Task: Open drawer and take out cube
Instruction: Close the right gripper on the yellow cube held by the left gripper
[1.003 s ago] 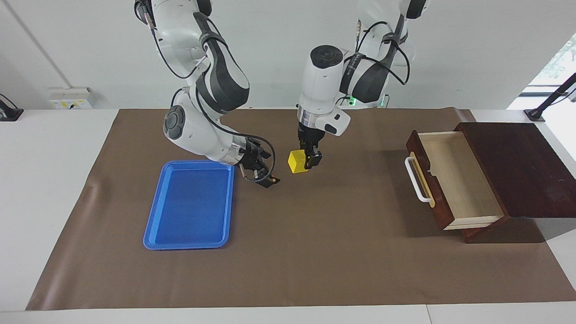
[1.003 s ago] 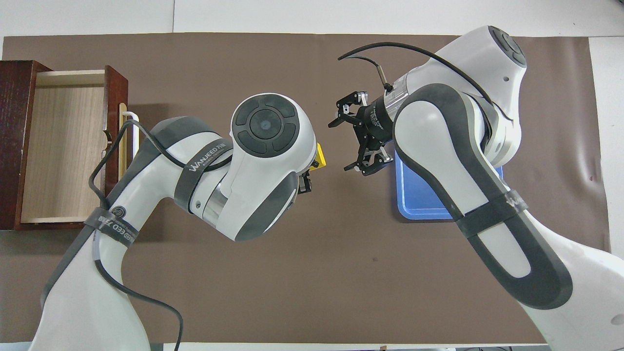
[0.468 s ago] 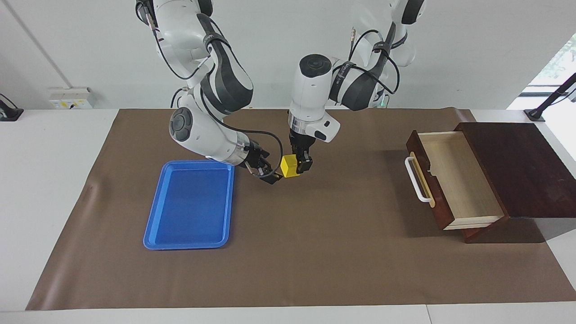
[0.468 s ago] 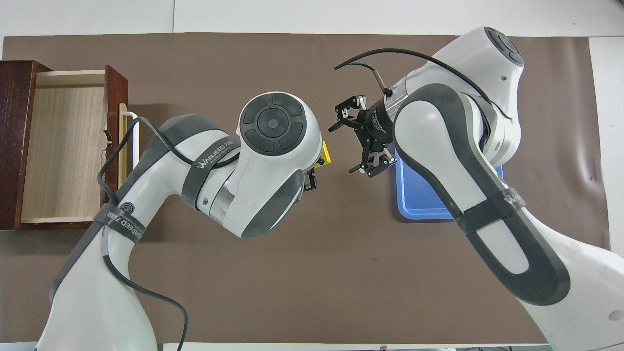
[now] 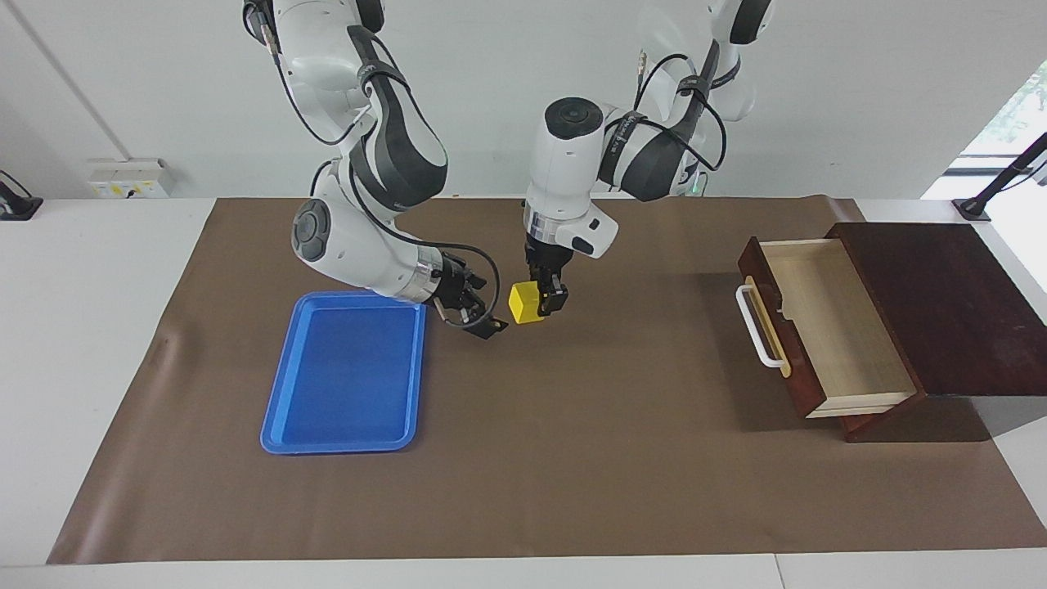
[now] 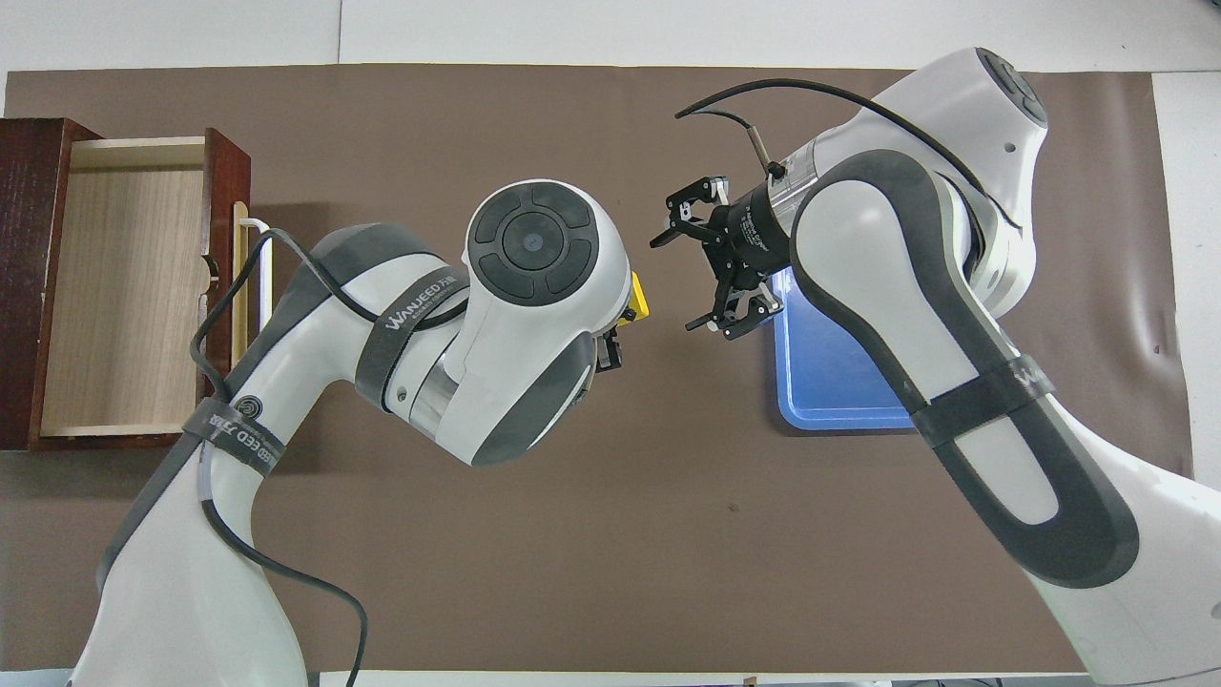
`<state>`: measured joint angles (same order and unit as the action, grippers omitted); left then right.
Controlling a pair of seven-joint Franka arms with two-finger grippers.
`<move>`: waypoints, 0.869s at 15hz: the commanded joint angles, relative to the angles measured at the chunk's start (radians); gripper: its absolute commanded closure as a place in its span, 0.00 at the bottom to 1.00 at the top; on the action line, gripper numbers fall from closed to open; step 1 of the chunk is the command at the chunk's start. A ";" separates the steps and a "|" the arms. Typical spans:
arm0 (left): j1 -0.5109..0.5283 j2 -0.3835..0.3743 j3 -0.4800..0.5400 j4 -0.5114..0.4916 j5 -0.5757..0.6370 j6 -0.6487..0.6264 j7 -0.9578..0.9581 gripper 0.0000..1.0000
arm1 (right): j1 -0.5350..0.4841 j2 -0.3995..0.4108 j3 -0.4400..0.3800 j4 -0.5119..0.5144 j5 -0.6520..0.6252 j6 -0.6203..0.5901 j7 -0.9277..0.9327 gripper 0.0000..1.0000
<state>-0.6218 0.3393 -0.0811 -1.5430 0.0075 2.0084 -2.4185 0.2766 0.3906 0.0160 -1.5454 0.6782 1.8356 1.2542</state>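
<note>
1. The cube [image 5: 524, 302] is pinched in the left tool [image 5: 541, 300], raised over the tabletop [image 5: 572, 458].
2. The right tool [image 5: 481, 319] is spread just beside it, near the blue tray [image 5: 343, 442].
3. The drawer [image 5: 826, 327] is pulled open.

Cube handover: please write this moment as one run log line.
drawer: open, empty | cube: held by left gripper over mat | right gripper: open beside cube | tray: empty

Bright, even light; soft shadows
</note>
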 commanded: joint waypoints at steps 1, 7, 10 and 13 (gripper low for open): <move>-0.013 0.010 0.011 0.021 0.008 0.004 -0.022 1.00 | 0.006 0.004 0.005 -0.005 0.020 0.040 0.030 0.00; -0.013 0.010 0.011 0.021 0.006 0.004 -0.025 1.00 | 0.035 0.022 0.005 0.001 0.052 0.106 0.063 0.00; -0.013 0.010 0.011 0.021 0.006 0.010 -0.033 1.00 | 0.059 0.036 0.004 0.001 0.051 0.132 0.073 0.00; -0.013 0.010 0.012 0.021 0.008 0.013 -0.054 1.00 | 0.073 0.036 0.004 -0.002 0.050 0.133 0.077 0.00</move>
<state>-0.6218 0.3394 -0.0811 -1.5429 0.0075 2.0144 -2.4410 0.3434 0.4244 0.0198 -1.5463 0.7102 1.9527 1.3125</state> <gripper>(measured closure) 0.445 0.000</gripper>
